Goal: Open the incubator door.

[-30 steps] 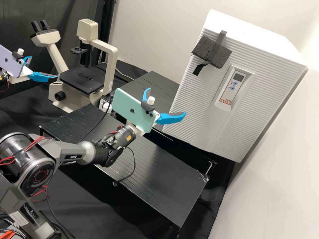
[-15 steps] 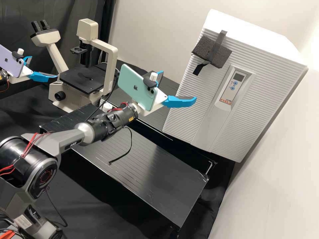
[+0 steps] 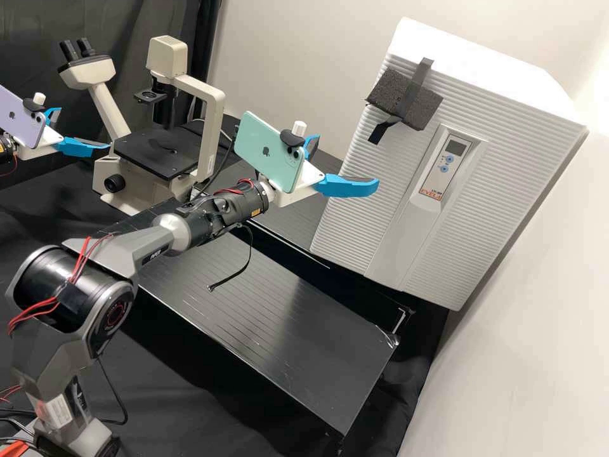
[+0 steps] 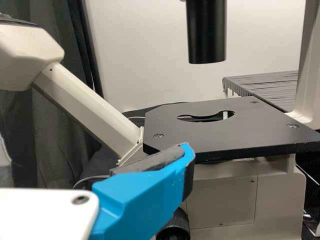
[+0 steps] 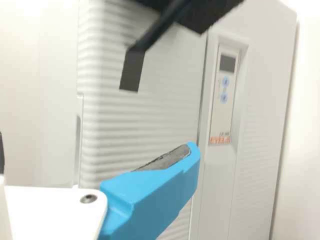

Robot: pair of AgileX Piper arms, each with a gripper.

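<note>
In the high view, the incubator [image 3: 495,190] lies at 3 o'clock from the spread-open right end effector [image 3: 349,158], the microscope [image 3: 155,152] likewise from the spread-open left end effector [image 3: 85,128].

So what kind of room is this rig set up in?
Probably a lab, maybe biology: a microscope stands on the left of the high view, a white incubator with a small control panel on the right.

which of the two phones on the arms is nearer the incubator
The mint-green phone, on the right gripper near the incubator; the lilac phone is farther off, by the microscope.
</note>
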